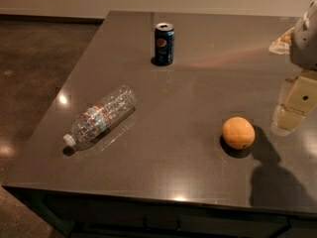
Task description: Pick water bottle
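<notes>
plainly a far reach: bottle at eight o'clock, gripper at three

taking the middle of the desk (pixel 188 88) as the clock's centre, the water bottle (pixel 101 117) lies on its side out toward eight o'clock, near the left edge. its white cap (pixel 69 140) points at the near-left corner. lying flat, it rests along its ribbed length and could roll sideways if nudged, so a grasp across the body near the label (pixel 94 119) looks the safer choice. the gripper (pixel 297 103) hangs above the desk's right edge at about three o'clock, well apart from the bottle. it is wide open. an orange (pixel 238 132) sits at about four o'clock, roughly between gripper and bottle, so the arm would likely need to pass above or behind it. a soda can (pixel 164 44) stands upright at twelve, well apart from both. the pick looks not yet begun.
</notes>
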`<state>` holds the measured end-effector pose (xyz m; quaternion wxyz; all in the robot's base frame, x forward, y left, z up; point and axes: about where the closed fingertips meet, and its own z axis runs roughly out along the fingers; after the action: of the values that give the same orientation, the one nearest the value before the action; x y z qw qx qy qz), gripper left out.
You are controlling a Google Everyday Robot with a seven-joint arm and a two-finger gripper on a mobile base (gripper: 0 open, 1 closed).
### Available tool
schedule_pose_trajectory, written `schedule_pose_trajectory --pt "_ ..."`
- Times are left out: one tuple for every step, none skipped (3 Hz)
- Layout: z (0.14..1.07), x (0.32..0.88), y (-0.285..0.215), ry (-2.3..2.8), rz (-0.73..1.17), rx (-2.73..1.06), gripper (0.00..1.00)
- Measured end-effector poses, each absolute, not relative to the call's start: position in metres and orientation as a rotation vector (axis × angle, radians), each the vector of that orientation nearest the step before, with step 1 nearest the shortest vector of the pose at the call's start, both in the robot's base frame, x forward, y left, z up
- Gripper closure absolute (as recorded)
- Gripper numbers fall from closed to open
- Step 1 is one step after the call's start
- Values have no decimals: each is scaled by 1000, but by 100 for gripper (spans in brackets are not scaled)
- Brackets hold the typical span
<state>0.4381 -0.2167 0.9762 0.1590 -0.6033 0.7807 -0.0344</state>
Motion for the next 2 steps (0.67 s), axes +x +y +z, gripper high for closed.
schedule_pose_trajectory --pt "976 438 -217 2232 -99 -1725 0" --pt "978 442 -211 2216 -98 -1745 0"
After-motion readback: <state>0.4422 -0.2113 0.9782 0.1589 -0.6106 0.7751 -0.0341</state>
